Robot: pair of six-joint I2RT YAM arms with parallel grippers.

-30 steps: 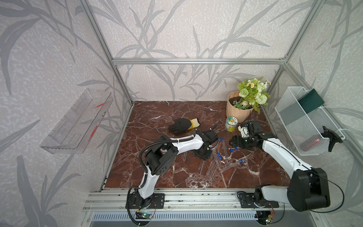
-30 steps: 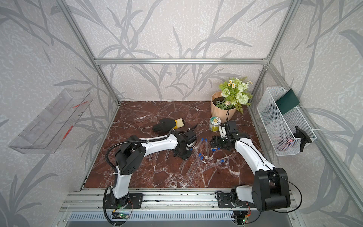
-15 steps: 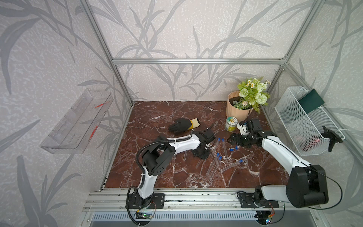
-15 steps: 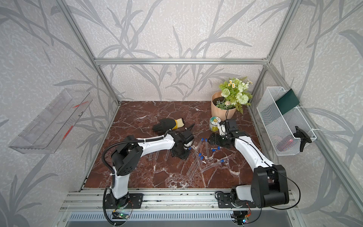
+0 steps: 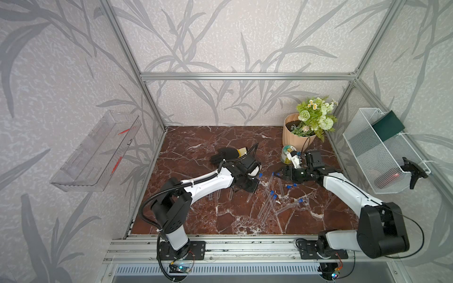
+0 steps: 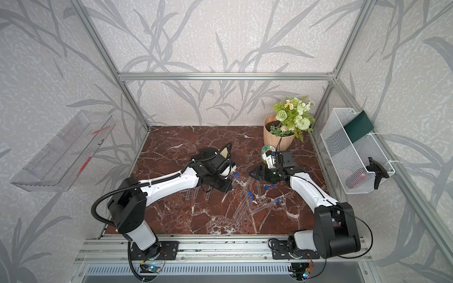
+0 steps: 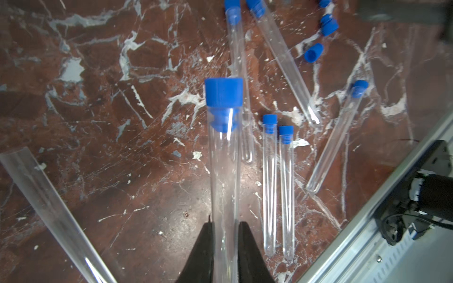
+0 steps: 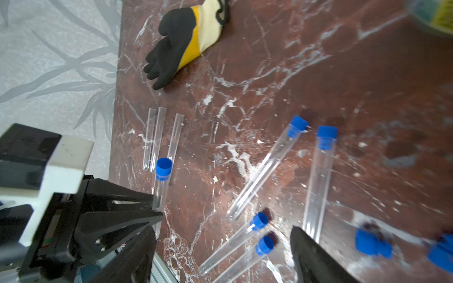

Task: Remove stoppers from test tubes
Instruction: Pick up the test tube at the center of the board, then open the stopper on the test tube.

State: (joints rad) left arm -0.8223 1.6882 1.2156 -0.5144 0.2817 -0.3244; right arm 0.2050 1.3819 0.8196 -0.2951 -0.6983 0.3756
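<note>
Since the earlier frame, right pincer [image 5: 277,175] had advanced, jaws apart, toward left pincer [image 7: 224,225], now clamped on a test tube [image 7: 224,171]; its stopper [image 7: 223,92] sat at the far end, still seated; next move probably called for closing on it and pulling along the tube.

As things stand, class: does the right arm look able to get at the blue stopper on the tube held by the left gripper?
Probably yes. The left gripper is shut on the test tube, whose stopper points toward the open right gripper close by, and nothing looks to stand between them.
</note>
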